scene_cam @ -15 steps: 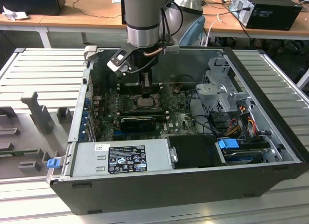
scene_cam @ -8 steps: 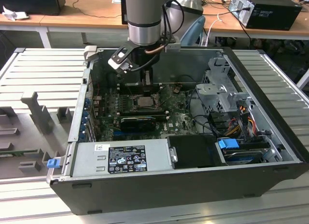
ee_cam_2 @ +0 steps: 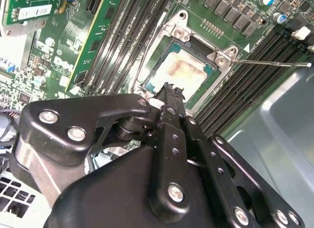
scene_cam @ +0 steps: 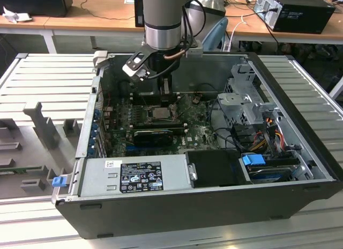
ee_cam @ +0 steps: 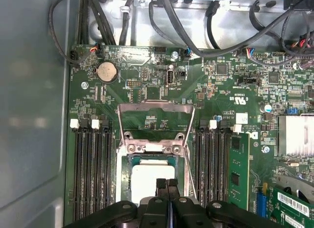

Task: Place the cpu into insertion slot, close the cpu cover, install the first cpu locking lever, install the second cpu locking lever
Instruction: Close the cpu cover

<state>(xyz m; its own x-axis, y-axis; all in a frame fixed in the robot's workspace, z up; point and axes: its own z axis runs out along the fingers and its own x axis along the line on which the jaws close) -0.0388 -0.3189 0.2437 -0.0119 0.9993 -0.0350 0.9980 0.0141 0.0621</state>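
the gripper (ee_cam: 167, 185), fingers pinched together and holding nothing, hovers over the cpu (ee_cam: 147, 175), which lies flat in the insertion slot (ee_cam: 126, 186). the cpu cover (ee_cam: 156, 108) is hinged open beside it; closing it well likely means pressing its metal frame gently, never the chip.

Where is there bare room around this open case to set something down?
Bare: the ribbed table on both sides of the case. Crowded: the board, with memory slots flanking the cpu under the gripper, and cables.
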